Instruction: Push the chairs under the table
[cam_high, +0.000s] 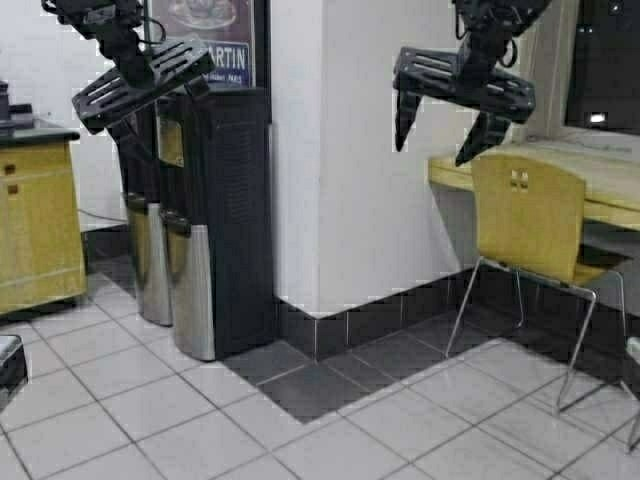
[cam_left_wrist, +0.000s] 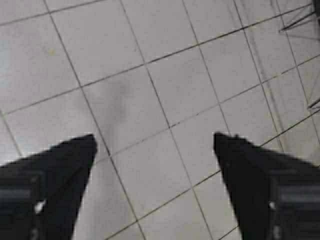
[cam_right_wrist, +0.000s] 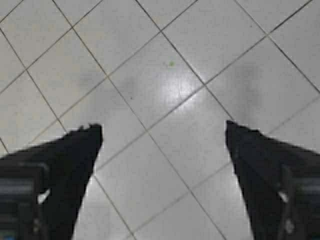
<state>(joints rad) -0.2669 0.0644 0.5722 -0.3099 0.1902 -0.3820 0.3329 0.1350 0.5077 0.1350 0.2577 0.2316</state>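
One yellow-tan chair (cam_high: 525, 215) with chrome legs stands at the right, its back towards me and its seat pointing at the table (cam_high: 452, 176), a pale wood counter along the right wall. My right gripper (cam_high: 432, 150) hangs open in the air just left of the chair's back, above its top edge and not touching it. My left gripper (cam_high: 140, 85) is raised at the upper left, far from the chair. In the wrist views the left gripper (cam_left_wrist: 155, 142) and the right gripper (cam_right_wrist: 162, 132) are both open over bare floor tiles, holding nothing.
A white pillar (cam_high: 330, 150) stands between the arms, with a dark tiled base. Two black-and-silver dispensers (cam_high: 190, 220) stand to its left, and a yellow cabinet (cam_high: 35, 220) at the far left. Thin metal legs (cam_left_wrist: 300, 20) show at the left wrist view's corner.
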